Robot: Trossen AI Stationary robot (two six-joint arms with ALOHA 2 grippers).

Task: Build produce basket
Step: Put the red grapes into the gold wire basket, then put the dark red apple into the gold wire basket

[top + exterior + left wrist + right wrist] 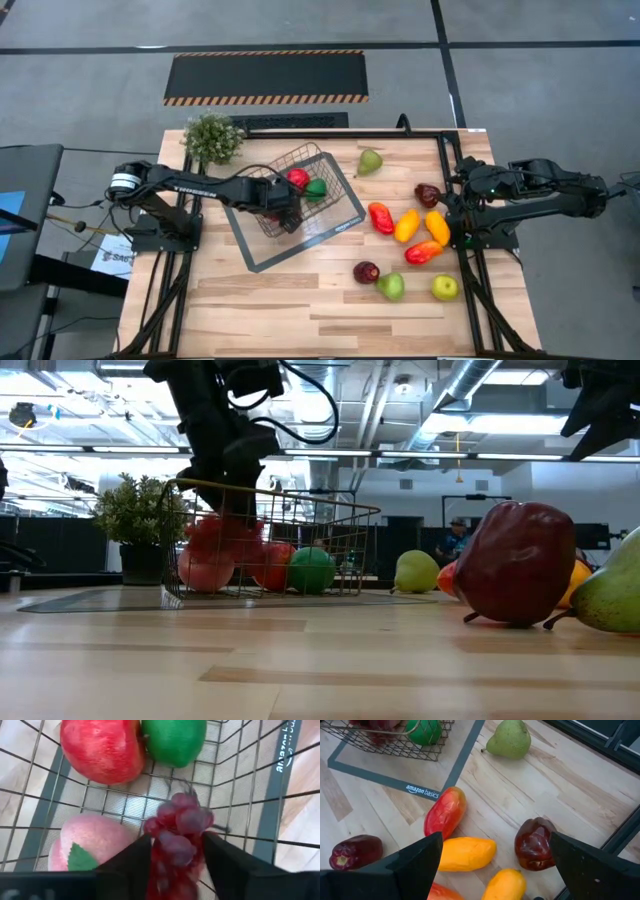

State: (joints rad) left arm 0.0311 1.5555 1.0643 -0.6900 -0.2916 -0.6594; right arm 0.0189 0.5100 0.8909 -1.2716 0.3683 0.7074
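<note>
produce count: four pieces in the basket, nine on the bench

four pieces are counted inside the wire basket (335, 205), which sits left of centre on the wooden bench (270, 310): one red apple (101, 748), one green fruit (174, 740), one pink peach with a green leaf (85, 847) and one bunch of dark purple grapes (177, 832). the grapes are gripped between the fingers of the left pincer (172, 857), which is lowered into the basket.

nine pieces are counted on the bench to the right of the basket. one green pear (370, 161) lies at the far side, just beyond the basket's right corner. one dark red pepper (428, 194), one red mango (381, 217), two orange-yellow mangoes (406, 225) and (437, 227), and one red-orange piece (423, 252) are grouped further right. nearer, one dark red apple (366, 271), one green pear with a red blush (391, 286) and one yellow-green apple (444, 287) are set in a row.

one potted plant (212, 137) is stood at the far left corner.

the words "amazon basics" (422, 791) are read on the grey tray rim under the basket.

the right pincer (492, 865) is held open and empty above the right-hand group.
</note>
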